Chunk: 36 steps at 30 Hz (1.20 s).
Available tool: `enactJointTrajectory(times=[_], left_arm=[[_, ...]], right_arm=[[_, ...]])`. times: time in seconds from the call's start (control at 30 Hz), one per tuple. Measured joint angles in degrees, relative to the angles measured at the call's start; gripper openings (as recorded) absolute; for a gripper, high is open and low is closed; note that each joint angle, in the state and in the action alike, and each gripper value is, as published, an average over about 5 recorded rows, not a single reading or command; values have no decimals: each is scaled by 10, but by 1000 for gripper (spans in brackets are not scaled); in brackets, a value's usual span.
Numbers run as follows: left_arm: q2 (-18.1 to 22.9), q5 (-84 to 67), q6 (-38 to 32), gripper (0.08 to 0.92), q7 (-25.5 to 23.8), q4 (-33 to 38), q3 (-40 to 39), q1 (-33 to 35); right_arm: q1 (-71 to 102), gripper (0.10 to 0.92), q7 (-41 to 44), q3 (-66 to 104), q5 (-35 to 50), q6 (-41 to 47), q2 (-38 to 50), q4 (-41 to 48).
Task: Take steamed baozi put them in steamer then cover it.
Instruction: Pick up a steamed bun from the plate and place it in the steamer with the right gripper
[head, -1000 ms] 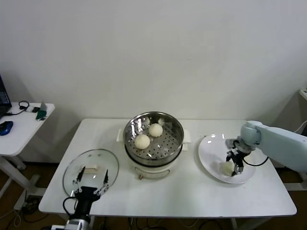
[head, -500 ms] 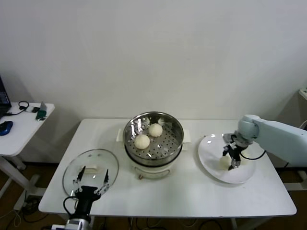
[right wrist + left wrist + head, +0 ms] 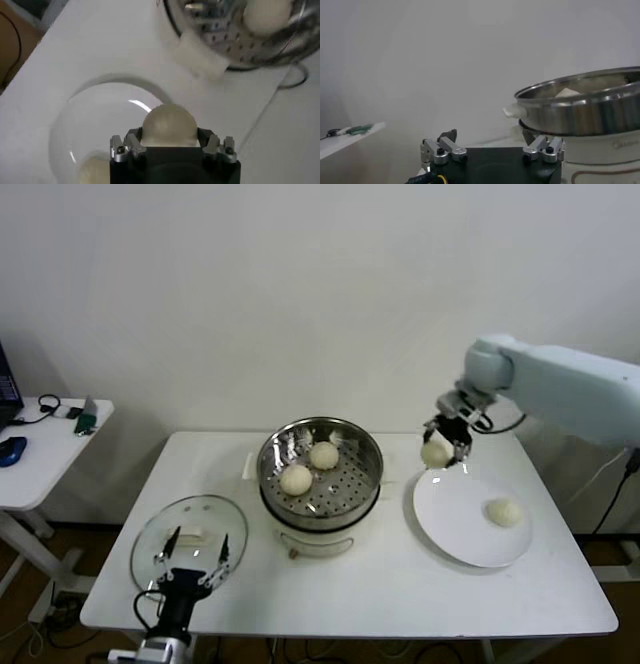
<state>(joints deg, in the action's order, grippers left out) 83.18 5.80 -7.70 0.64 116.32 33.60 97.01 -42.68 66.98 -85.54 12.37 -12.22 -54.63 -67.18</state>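
Right gripper fingers clamp a baozi above the plate beside the steamer; left gripper fingers wide open, empty, over the glass lid.

steamer base lettering: faint grey word low on the white wall, seemingly "midea", barely legible
elsewhere: nothing readable in head or right wrist views

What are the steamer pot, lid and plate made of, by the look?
Steamer pot: polished metal, likely stainless steel; mirror reflections, perforated tray, on a white, probably plastic base.
Lid: clear glass, table shows through; white handle.
Plate: glossy white with highlights, ceramic or melamine, can't tell.
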Motion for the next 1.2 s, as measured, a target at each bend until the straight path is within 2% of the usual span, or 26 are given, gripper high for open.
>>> enactJointTrajectory(times=[0.3,0.67,1.2], left_arm=[[-3,-9,1,823,1,1,1,-2],[-4,-17,-1,823,2,-4,13,-1],[-2,-22,-3,823,4,-20,18,-4]], right_arm=[[-36,721,5,6,-23,-67,-85,-28],[14,725,-3,25,-135,-152,-189,-31],[86,731,-11,26,-223,-201,-229,-53]])
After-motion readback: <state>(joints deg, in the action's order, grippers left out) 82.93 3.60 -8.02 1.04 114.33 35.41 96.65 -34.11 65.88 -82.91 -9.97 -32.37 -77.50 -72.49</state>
